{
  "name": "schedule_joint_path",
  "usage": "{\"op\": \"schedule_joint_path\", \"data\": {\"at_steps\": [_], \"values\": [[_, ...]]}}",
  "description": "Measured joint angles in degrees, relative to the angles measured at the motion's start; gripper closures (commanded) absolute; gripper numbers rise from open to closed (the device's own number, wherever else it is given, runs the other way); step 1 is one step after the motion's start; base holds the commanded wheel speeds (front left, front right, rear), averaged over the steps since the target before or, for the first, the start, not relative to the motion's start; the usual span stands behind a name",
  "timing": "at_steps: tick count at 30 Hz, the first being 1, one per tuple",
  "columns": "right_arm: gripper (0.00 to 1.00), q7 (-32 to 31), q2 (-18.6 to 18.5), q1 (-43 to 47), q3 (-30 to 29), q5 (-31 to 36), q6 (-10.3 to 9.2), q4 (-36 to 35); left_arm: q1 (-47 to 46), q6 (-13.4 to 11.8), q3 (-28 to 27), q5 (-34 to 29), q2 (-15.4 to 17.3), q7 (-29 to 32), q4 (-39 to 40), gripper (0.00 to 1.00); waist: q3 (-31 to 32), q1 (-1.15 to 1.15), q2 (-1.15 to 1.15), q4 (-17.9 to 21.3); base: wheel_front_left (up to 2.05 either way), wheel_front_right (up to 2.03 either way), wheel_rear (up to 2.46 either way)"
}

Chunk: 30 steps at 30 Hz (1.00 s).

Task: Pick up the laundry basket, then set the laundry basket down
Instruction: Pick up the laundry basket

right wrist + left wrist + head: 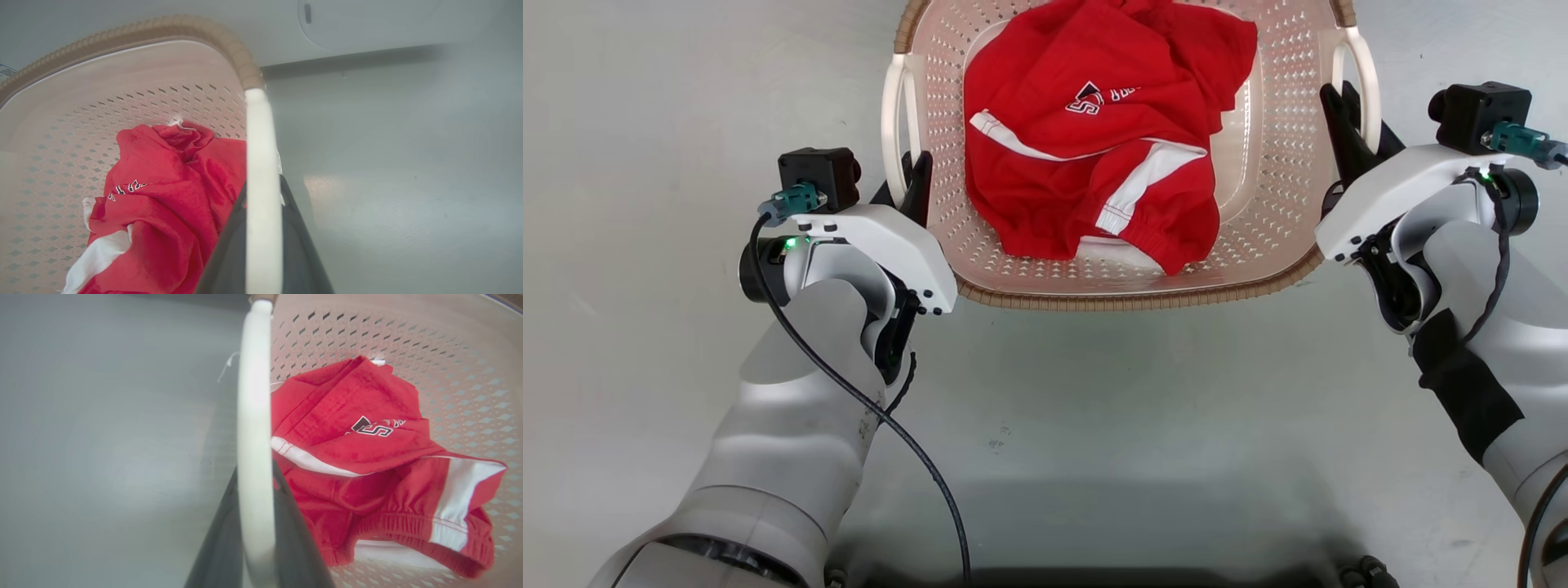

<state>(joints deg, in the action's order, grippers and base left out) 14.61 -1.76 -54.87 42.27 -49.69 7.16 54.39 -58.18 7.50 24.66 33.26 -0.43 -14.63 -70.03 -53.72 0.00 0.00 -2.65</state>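
Note:
The laundry basket (1262, 175), pale pink, perforated, with a brown woven-look rim (1135, 300), sits ahead of me at the top middle of the head view. My left gripper (913, 181) is shut on the basket's white left handle (894, 122); in the left wrist view the handle (254, 449) runs between my dark fingers (292, 539). My right gripper (1346, 122) is shut on the white right handle (1365, 82), which in the right wrist view (263, 192) also passes between the fingers (300, 249). Whether the basket touches the floor I cannot tell.
Red clothes with white stripes (1094, 131) lie crumpled inside the basket (367, 457). Grey floor (645, 122) spreads on both sides and in front. A pale appliance front (367, 24) stands beyond the basket in the right wrist view.

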Motion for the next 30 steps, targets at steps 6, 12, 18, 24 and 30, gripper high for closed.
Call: {"op": "schedule_joint_path", "data": {"at_steps": [6, 12, 18, 24, 30], "values": [[1.0, 0.01, 0.44, -0.69, 3.38, -2.2, 0.05, 2.67, 0.07, 0.08, 0.2, 0.0, -0.12, 0.05, -1.51, 1.0, 1.25, 0.0, 0.0, 0.23, 0.0, 0.0, 0.0], [1.0, -0.55, 0.59, -1.36, 8.04, -5.35, 0.05, 4.63, 0.31, 0.09, 0.81, 0.23, -0.05, 1.19, -2.77, 1.0, 3.14, 0.0, 0.0, 0.67, 0.0, 0.0, 0.0], [1.0, -2.23, 0.91, -1.62, 11.79, -7.62, 0.05, 5.77, 1.06, 0.19, 1.09, 1.03, 0.29, 2.94, -3.28, 1.0, 5.1, 0.0, 0.0, 1.15, 0.0, 0.0, 0.0], [1.0, -3.61, 1.4, -2.52, 16.02, -9.91, 0.05, 6.36, 1.87, 0.33, 1.33, 2.0, 1.22, 4.87, -3.37, 1.0, 8.0, 0.0, 0.0, 1.9, 0.0, 0.0, 0.0], [1.0, -5.71, 1.67, -2.36, 19.06, -12.51, 0.05, 6.98, 3.86, 0.33, 1.77, 2.16, 1.47, 6.88, -3.34, 1.0, 11.26, 0.0, 0.0, 2.38, 0.0, 0.0, 0.0]]}}
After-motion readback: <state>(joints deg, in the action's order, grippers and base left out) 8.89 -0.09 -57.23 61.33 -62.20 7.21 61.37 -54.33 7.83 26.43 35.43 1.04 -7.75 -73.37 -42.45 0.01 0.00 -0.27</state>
